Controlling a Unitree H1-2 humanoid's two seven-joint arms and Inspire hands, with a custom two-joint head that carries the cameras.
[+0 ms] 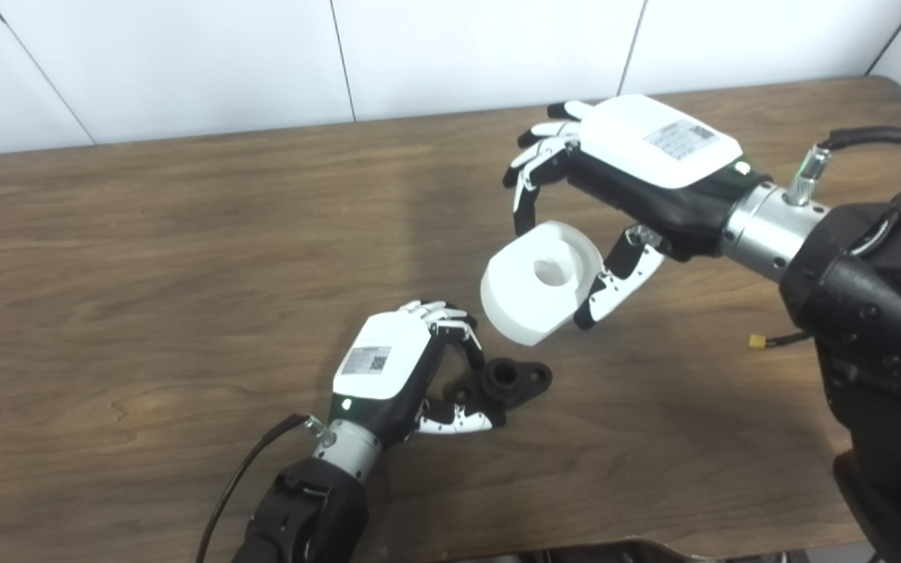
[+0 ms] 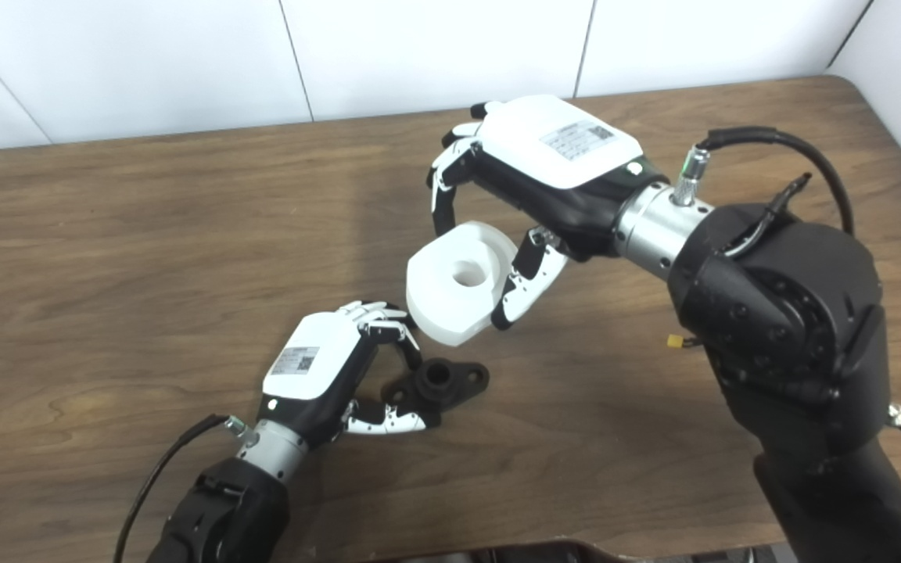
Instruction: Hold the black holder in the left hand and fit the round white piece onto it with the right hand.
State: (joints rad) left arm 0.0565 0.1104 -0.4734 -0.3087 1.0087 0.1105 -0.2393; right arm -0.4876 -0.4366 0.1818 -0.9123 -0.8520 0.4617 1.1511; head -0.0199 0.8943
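A black holder with a short round post and flat lugs lies on the wooden table near the front middle. My left hand is shut on its left end, fingers over the top and thumb below. My right hand is shut on the round white piece, a thick disc with a centre hole. It holds the disc tilted in the air, above and slightly right of the holder, apart from it. Both also show in the right eye view: holder, white piece.
A small yellow connector on a thin black wire hangs beside my right arm. White wall panels stand behind the table's far edge. The table's right corner is at the upper right.
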